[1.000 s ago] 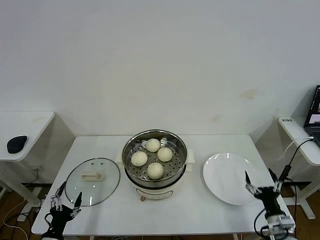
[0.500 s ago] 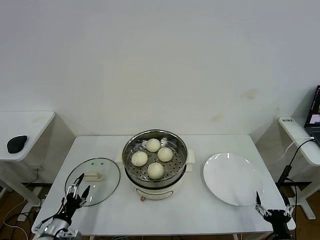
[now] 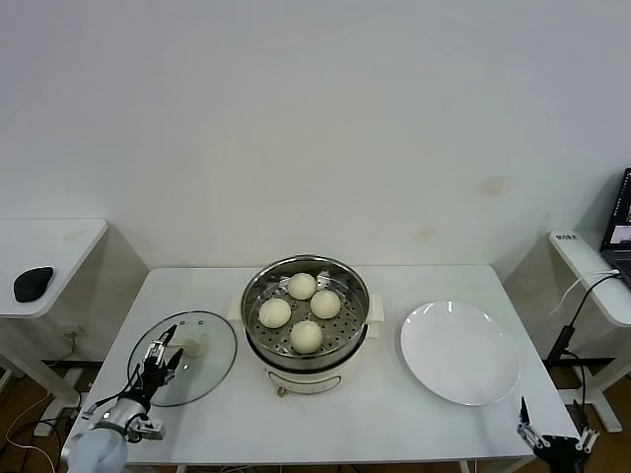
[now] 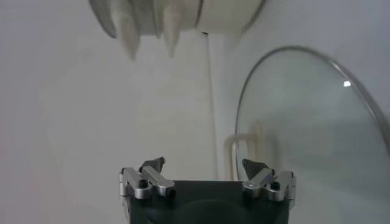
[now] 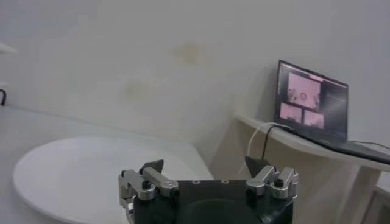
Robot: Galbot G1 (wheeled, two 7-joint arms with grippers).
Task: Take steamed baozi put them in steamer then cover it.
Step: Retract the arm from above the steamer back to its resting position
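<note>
While four steamed baozi sit inside steamer, left gripper, spread, over glass cover beside it; right gripper spread near plate; laptop in head and right wrist views.

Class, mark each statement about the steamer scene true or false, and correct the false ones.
1. Four steamed baozi sit in the steamer. True.
2. The cover is on the steamer. False: it lies flat on the table, on the steamer's left.
3. The white plate holds one bun. False: it is bare.
4. The left gripper is over the cover with open jaws. True.
5. The right gripper holds the cover. False: it is open, holding nothing, at the table's near right corner.
</note>
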